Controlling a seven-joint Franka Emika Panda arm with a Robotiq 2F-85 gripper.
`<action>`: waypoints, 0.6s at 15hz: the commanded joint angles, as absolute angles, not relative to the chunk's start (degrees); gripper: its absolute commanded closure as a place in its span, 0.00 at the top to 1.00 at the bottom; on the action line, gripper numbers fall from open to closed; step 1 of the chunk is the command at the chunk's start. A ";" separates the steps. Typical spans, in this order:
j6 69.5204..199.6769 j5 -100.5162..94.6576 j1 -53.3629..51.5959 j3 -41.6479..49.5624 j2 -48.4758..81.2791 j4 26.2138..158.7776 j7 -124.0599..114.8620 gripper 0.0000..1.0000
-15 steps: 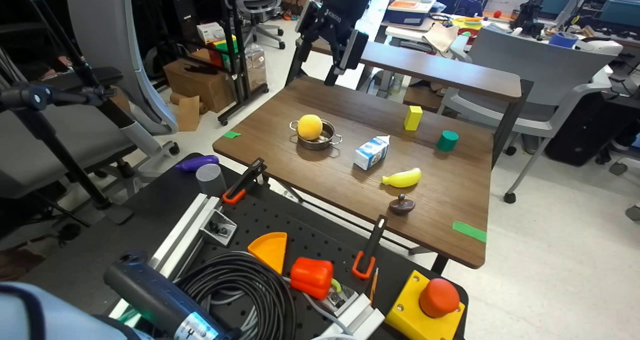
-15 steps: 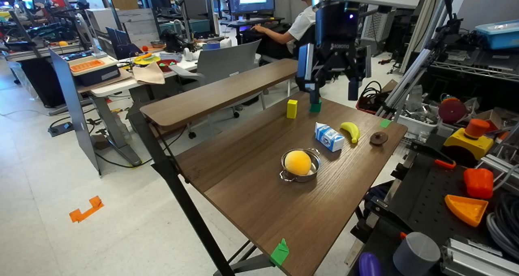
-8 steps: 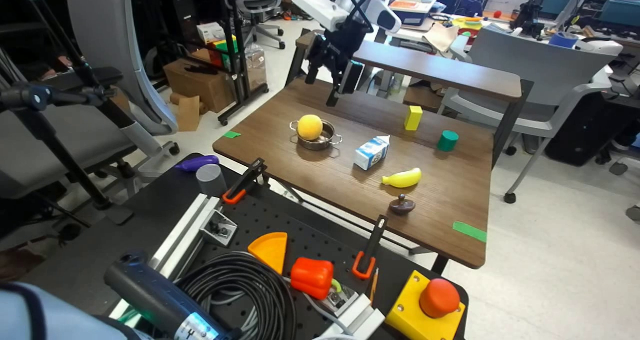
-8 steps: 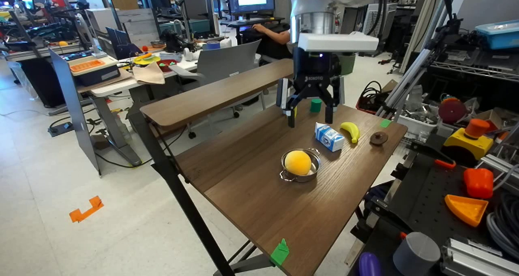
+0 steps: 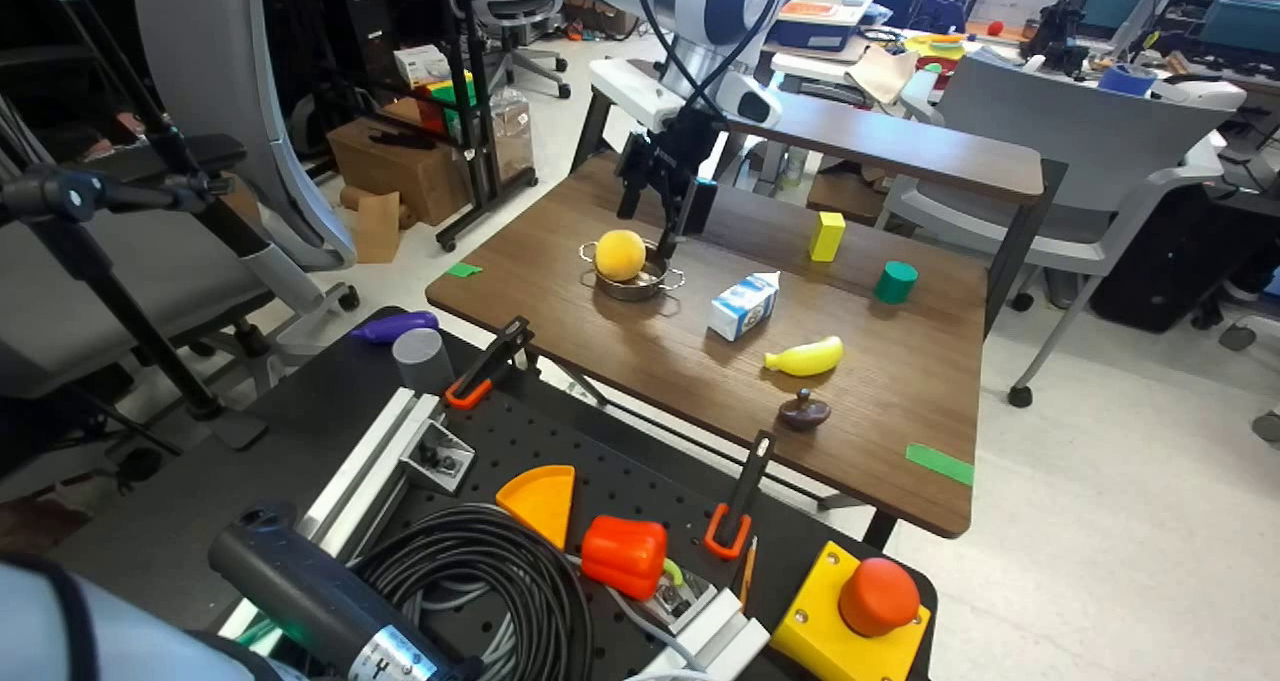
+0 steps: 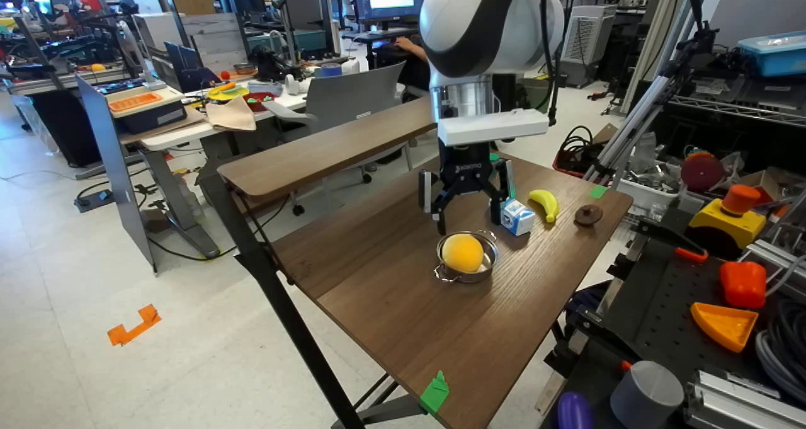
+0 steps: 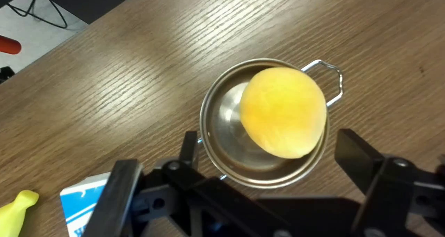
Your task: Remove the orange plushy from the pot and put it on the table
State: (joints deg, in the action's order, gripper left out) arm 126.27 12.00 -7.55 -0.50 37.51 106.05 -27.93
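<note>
In both exterior views, the gripper [image 6: 468, 221], fingers [image 6: 495, 210] wide, hangs near the pot [image 6: 481, 276] that holds the orange ball [image 6: 463, 252] left of the carton [image 6: 518, 218].

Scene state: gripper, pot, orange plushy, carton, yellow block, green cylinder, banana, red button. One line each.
gripper: open, holding nothing
pot: upright, uncovered
orange plushy: in the pot, off-centre, not gripped
carton: lying on its side
yellow block: standing upright
green cylinder: standing on end
banana: lying flat
red button: pressed or not, can't tell
</note>
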 commanded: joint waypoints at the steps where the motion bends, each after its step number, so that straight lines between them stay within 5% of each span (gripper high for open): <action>1: 126.17 10.08 -9.99 0.71 40.67 103.23 -30.55 1.00; 4: 125.98 9.27 -10.97 0.85 41.68 102.51 -31.29 1.00; 5: 125.80 9.11 -11.18 0.90 41.85 102.29 -31.42 0.75; 9: 125.41 9.09 -11.48 0.90 41.75 101.70 -31.42 0.49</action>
State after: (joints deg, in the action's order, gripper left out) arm 126.21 10.00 -10.50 0.05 41.14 103.29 -30.14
